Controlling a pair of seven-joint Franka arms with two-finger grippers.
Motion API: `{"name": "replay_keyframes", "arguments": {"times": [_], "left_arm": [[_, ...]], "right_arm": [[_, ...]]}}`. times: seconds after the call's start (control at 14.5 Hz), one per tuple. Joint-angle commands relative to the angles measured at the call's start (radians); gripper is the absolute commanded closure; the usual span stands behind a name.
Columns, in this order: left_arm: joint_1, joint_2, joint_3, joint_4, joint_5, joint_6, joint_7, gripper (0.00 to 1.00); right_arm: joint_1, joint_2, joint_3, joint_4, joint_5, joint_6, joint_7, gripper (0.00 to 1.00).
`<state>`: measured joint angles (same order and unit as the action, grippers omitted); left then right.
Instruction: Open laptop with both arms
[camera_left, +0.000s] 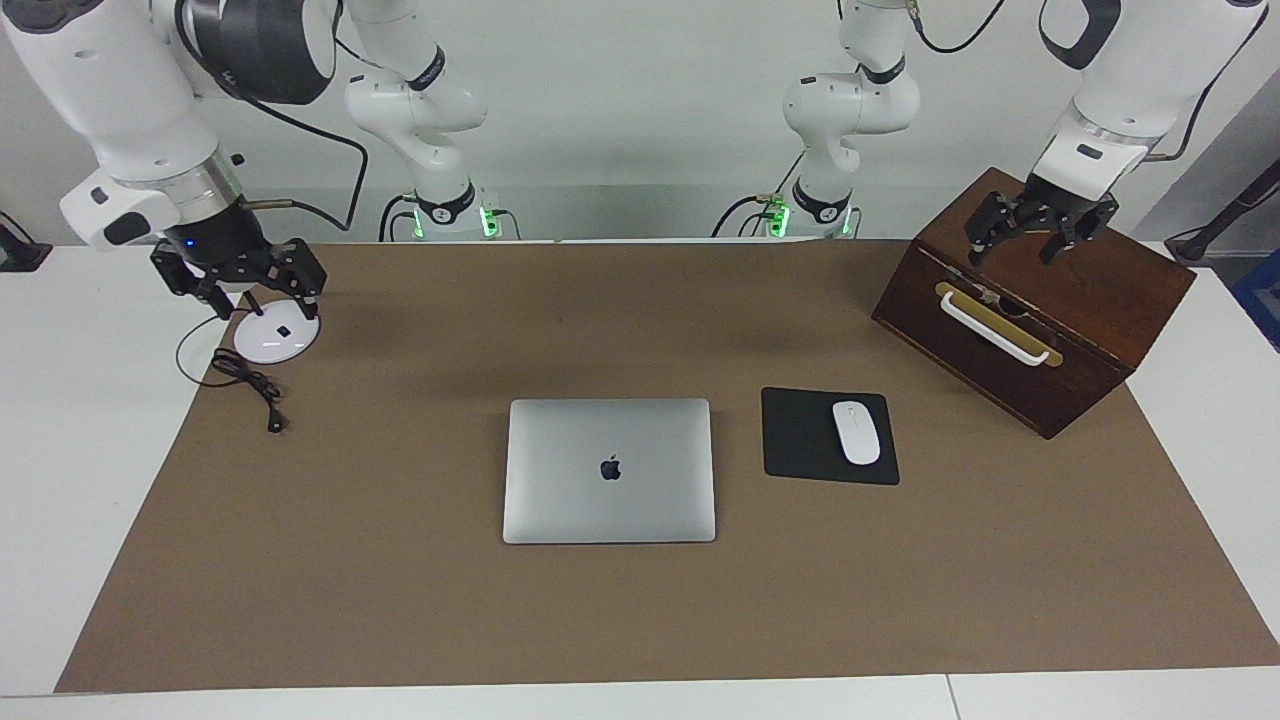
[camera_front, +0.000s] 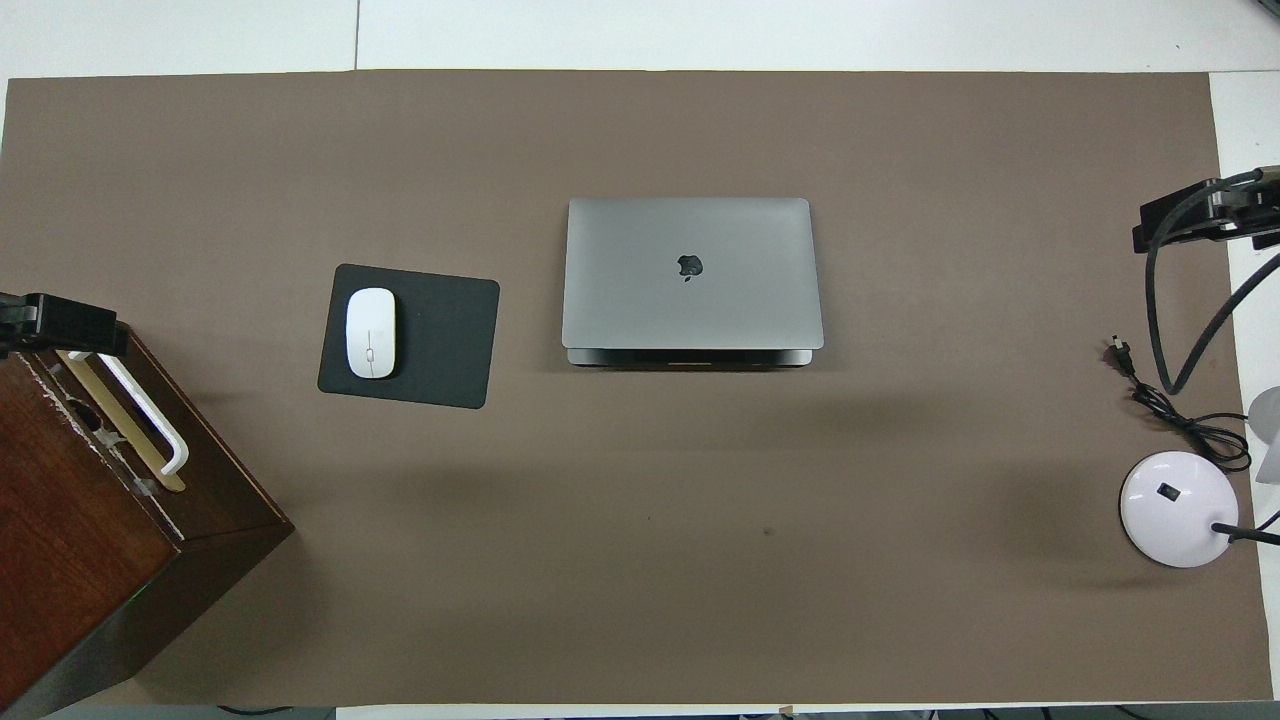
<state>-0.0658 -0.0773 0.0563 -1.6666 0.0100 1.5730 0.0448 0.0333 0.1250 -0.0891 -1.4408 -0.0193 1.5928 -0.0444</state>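
The laptop (camera_left: 608, 470) (camera_front: 690, 272) lies closed and flat in the middle of the brown mat, its silver lid with the apple logo facing up. My left gripper (camera_left: 1012, 252) (camera_front: 60, 325) hangs open over the top of the wooden box, holding nothing. Off to one side of the white lamp base at the right arm's end of the table, my right gripper (camera_left: 258, 300) (camera_front: 1200, 215) is open too, nothing between its fingers. Both grippers are well away from the laptop.
A dark wooden box (camera_left: 1040, 310) with a white handle stands at the left arm's end. A black mouse pad (camera_left: 800, 440) with a white mouse (camera_left: 856, 432) lies beside the laptop toward that end. A white lamp base (camera_left: 276, 338) and black cable (camera_left: 250, 385) lie at the right arm's end.
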Motion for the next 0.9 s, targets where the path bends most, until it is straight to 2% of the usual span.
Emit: {"name": "replay_keyframes", "arguments": {"times": [0.0, 0.83], "left_arm": [[-0.011, -0.012, -0.007, -0.010, 0.011, 0.005, -0.055, 0.00], [-0.014, -0.012, -0.013, -0.016, 0.011, 0.019, -0.068, 0.00]], "right_arm": [[0.000, 0.008, -0.003, 0.011, 0.019, 0.016, -0.012, 0.00], [0.000, 0.008, -0.003, 0.013, 0.015, 0.018, -0.012, 0.00]]}}
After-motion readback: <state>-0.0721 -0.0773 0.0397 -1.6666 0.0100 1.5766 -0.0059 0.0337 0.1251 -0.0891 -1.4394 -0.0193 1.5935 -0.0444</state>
